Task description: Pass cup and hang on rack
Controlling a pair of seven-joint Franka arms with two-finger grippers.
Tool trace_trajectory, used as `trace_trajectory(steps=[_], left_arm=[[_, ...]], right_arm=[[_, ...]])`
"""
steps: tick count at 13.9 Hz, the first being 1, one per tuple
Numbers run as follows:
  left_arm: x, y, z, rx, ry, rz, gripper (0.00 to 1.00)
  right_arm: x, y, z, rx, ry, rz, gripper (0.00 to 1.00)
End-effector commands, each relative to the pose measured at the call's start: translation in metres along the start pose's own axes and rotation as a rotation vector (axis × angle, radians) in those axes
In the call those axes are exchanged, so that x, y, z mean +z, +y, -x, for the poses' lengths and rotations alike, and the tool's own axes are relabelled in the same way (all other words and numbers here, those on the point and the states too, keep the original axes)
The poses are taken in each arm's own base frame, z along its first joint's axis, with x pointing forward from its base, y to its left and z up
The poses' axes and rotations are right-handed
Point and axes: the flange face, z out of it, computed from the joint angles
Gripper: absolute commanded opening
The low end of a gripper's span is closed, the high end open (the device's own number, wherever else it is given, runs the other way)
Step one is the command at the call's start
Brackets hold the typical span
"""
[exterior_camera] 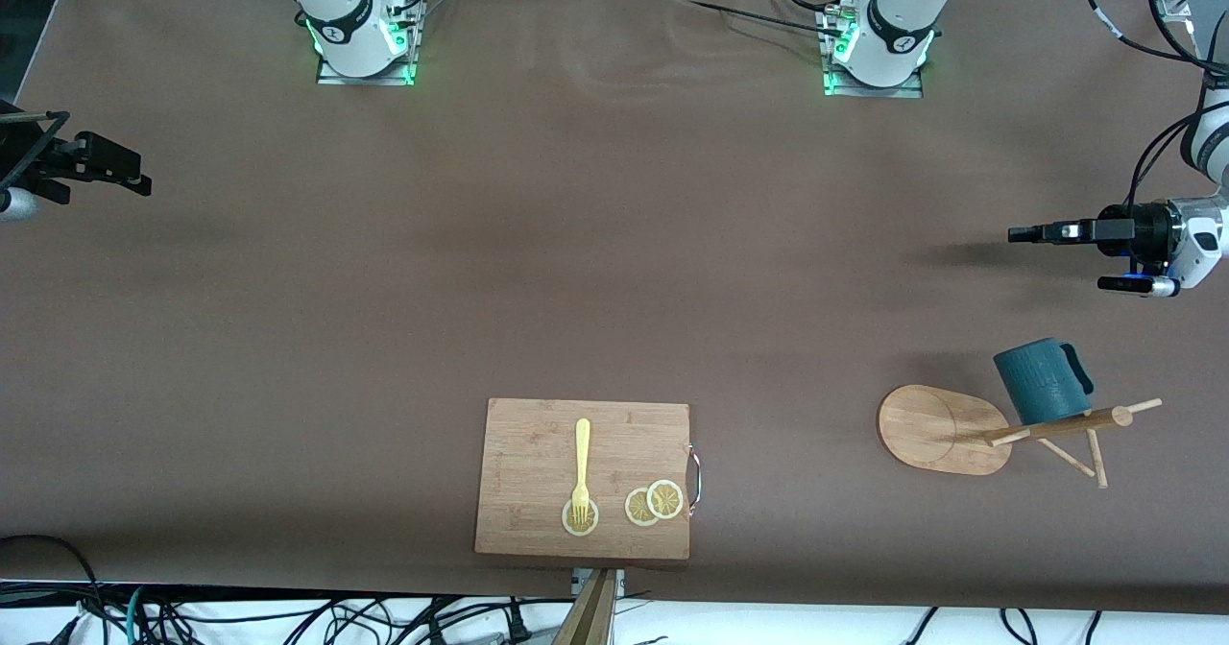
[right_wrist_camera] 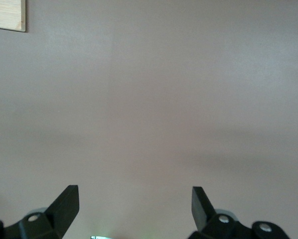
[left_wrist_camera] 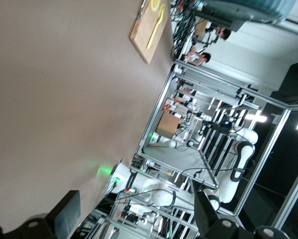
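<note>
You had the brown bench (exterior_camera: 576, 271) spread wide under both arms, and each arm was at its own end of it. The cutting board (exterior_camera: 538, 443) lay at the edge nearest the front camera, carrying a yellow fork (exterior_camera: 581, 467) and lemon slices (exterior_camera: 654, 503). Toward the left arm's end stood the rack (exterior_camera: 936, 429), its oval base flat on the bench, and the cup (exterior_camera: 1042, 381) hung on one of its pegs, mouth turned away from the front camera. Your left gripper (exterior_camera: 1023, 233) hovered over bare bench, well apart from the cup, which sat nearer the front camera; its jaws stood apart and held nothing, as the left wrist view showed. Your right gripper (exterior_camera: 130, 175) hovered at the right arm's end, far from cup and rack, jaws likewise apart and empty.
</note>
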Motion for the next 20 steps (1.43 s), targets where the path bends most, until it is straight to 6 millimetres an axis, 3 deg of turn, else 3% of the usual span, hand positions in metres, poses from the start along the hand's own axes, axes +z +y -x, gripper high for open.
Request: trace_trajectory(steps=[1,3,6,9,11,15,18,20], left_arm=[[-0.001,0.032,0.014,-0.048,-0.036,-0.078,1.0],[0.0,0.071,0.014,-0.079,-0.075,-0.203,1.0],[0.012,0.15,0.003,-0.051,-0.113,-0.469,1.0],[0.033,0.214,-0.006,-0.029,-0.111,-0.67,1.0],[0.063,0.257,-0.005,-0.005,-0.109,-0.813,1.0],[0.11,0.313,-0.01,0.076,-0.053,-1.089,1.0],[0.14,0.35,-0.002,0.186,0.002,-1.274,1.0],[0.142,0.371,0.008,0.236,0.065,-1.319,1.0]], right_arm=[[-0.005,-0.002,0.004,0.002,0.002,-0.017,1.0],[-0.006,-0.002,0.003,0.002,0.003,-0.017,1.0],[-0.006,-0.002,0.003,0.002,0.003,-0.017,1.0],[-0.006,-0.002,0.003,0.002,0.003,-0.017,1.0],[-0.006,-0.002,0.003,0.002,0.003,-0.017,1.0],[-0.006,-0.002,0.003,0.002,0.003,-0.017,1.0],[-0.006,-0.002,0.003,0.002,0.003,-0.017,1.0],[-0.005,-0.002,0.004,0.002,0.002,-0.017,1.0]])
